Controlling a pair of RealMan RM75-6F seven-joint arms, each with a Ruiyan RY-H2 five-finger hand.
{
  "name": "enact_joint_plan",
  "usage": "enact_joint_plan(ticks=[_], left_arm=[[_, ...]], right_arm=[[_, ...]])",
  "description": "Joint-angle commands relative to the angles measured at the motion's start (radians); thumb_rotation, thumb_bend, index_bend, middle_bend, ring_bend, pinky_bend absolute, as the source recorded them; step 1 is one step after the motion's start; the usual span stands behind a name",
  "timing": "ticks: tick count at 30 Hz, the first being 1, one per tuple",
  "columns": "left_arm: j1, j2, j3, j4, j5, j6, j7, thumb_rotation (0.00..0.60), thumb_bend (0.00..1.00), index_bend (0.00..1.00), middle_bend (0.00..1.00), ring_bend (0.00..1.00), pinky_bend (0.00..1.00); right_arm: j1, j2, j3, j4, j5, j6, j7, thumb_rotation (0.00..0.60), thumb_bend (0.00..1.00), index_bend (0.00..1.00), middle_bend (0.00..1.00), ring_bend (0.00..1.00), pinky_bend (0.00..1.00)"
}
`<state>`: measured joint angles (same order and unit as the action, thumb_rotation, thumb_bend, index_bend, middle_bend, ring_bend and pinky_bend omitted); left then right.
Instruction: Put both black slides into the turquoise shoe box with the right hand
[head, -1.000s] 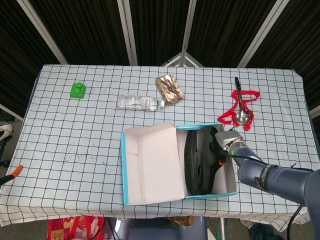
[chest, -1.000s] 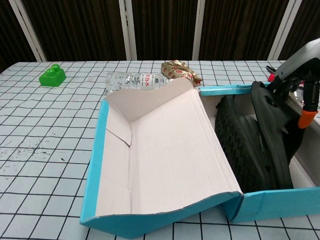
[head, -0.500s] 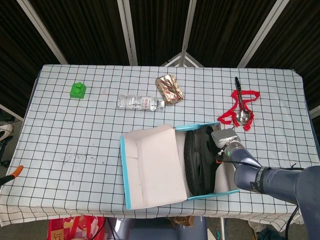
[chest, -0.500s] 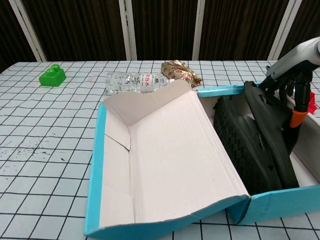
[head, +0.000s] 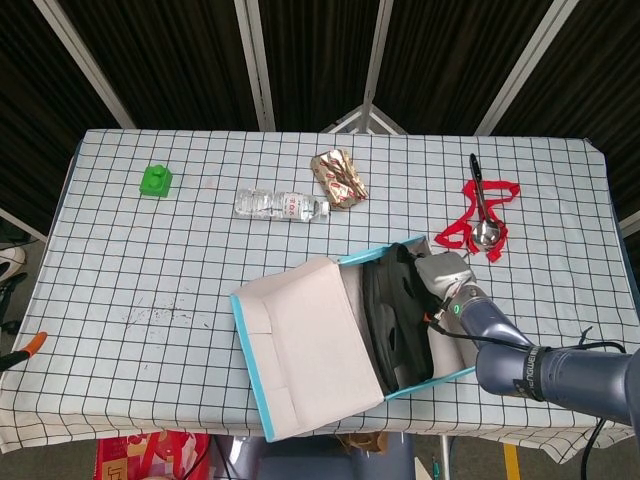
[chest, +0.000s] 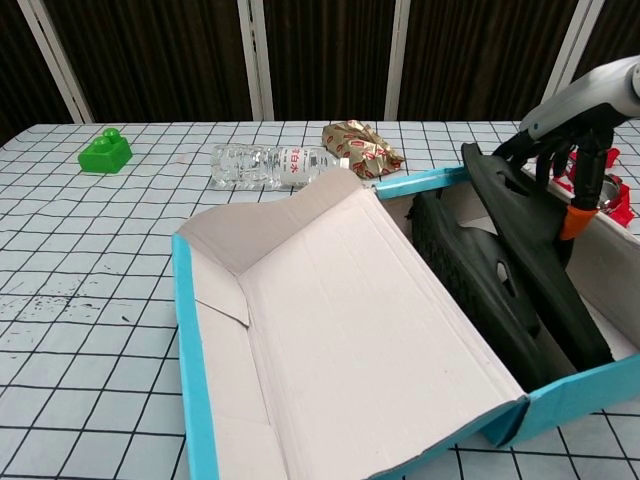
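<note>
The turquoise shoe box (head: 248, 352) (chest: 183, 330) lies open at the table's near edge, skewed, its white lid flap spread to the left. Two black slides (head: 395, 322) stand on edge in its right half. One slide (chest: 468, 285) shows its ribbed sole toward the flap. The other slide (chest: 522, 215) leans over it, its far end sticking above the box wall. My right hand (head: 447, 279) (chest: 563, 128) grips that raised end from the right, fingers curled over it. My left hand shows only at the left edge of the head view.
A water bottle (head: 281, 206) (chest: 270, 163) and a gold foil packet (head: 338, 178) (chest: 362, 145) lie behind the box. A green block (head: 156, 181) (chest: 104, 152) sits far left. A red strap with a spoon (head: 482, 226) lies at the right.
The box has swung round on the table, its lid end sliding toward the near-left. My right hand and the slide it holds have shifted left and further over the box.
</note>
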<state>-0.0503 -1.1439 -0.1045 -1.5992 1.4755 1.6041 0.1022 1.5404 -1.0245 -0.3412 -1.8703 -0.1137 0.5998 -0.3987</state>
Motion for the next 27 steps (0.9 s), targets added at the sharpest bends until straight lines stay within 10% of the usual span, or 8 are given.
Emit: enact_joint_plan(ticks=[1,23,27], left_arm=[[0.000,0.000,0.000,0.000,0.000,0.000,0.000,0.600,0.24,0.19,0.06,0.00,0.09],[0.000,0.003,0.000,-0.001,-0.002,-0.002,-0.003,0.600,0.24,0.19,0.06,0.00,0.09],[-0.001,0.002,0.002,-0.001,-0.001,-0.007,-0.004,0.600,0.24,0.19,0.06,0.00,0.09]], right_arm=[[0.025,0.012,-0.022,-0.004,0.026,-0.041,-0.014,0.600,0.18,0.08,0.09,0.11,0.03],[0.081,0.057,-0.059,-0.044,0.113,0.001,-0.035,0.600,0.18,0.02,0.01,0.05,0.01],[0.041,0.082,-0.013,-0.062,0.036,0.057,0.000,0.600,0.18,0.13,0.11,0.17,0.21]])
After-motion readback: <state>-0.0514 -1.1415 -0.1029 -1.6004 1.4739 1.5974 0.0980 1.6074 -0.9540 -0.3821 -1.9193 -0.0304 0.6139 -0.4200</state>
